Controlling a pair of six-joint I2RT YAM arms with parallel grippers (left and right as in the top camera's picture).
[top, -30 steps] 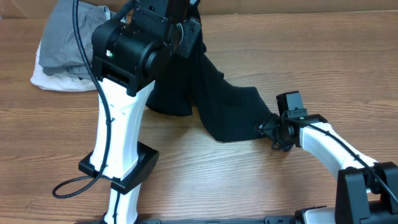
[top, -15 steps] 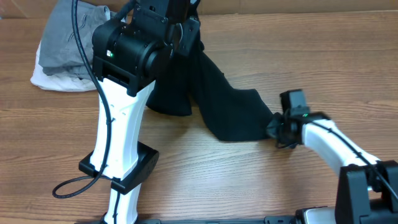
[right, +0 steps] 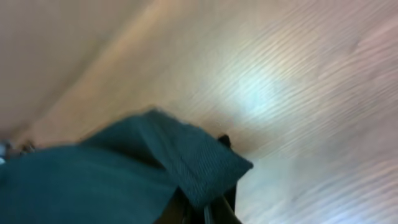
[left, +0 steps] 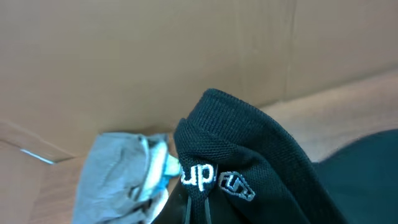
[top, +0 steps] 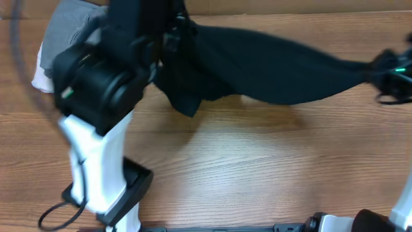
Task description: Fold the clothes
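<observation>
My left hand [top: 174, 37]: clamped tight on the clothes [top: 270, 67] at the collar band, white printing right by my fingers.
My right hand [top: 388, 67]: pinched closed on the opposite edge.
Clothes: stretched between my two hands.
Grey pile [top: 64, 29]: just beside my left hand.

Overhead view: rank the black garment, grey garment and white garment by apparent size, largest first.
1. black garment
2. grey garment, partly hidden by the left arm
3. white garment, only a sliver shows

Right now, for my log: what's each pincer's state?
Left pincer: closed on the black garment, at its collar band.
Right pincer: closed on an edge of the black garment.
</observation>
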